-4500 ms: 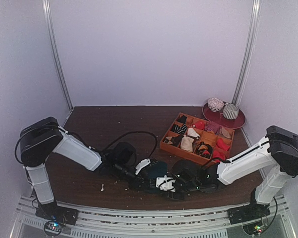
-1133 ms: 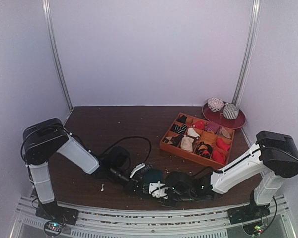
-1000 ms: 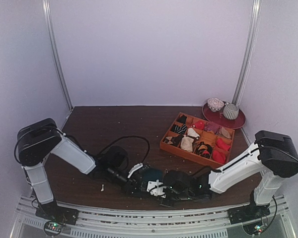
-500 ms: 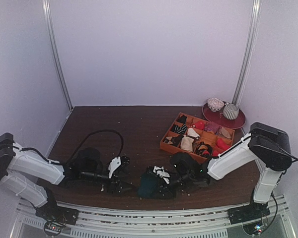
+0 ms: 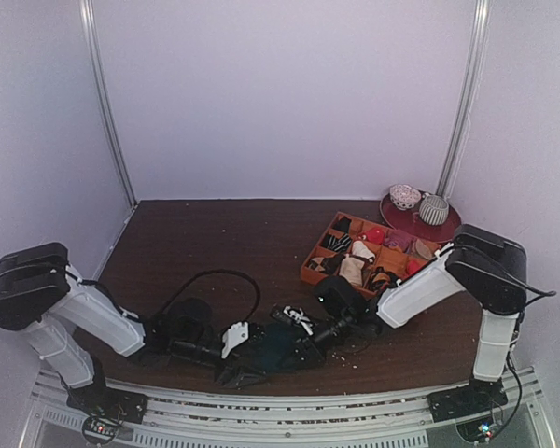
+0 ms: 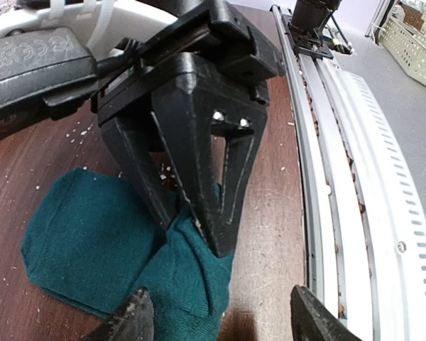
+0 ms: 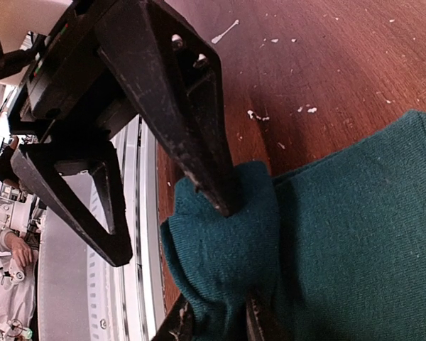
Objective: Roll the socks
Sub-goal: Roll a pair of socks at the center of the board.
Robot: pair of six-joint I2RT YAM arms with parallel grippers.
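From the top camera: the socks (image 5: 273, 342) are a dark teal bundle on the table (image 5: 215, 243) near the front edge, right between the two arms. The left gripper (image 5: 247, 366) comes in from the left and the right gripper (image 5: 296, 351) from the right, both down at the bundle. The orange tray (image 5: 310, 271) of rolled socks sits further back to the right, well apart from the bundle.

Left wrist cam: the left gripper (image 6: 220, 320) has its fingers spread wide with nothing clamped (teal fabric just lies under the gap). Straight ahead, the other arm's fingers come together on the sock's edge.

Right wrist cam: the right gripper (image 7: 213, 323) is pinched tight on a bunched-up fold of the teal fabric. The left arm's fingers (image 7: 199, 121) stand apart, and one tip touches that same fold.
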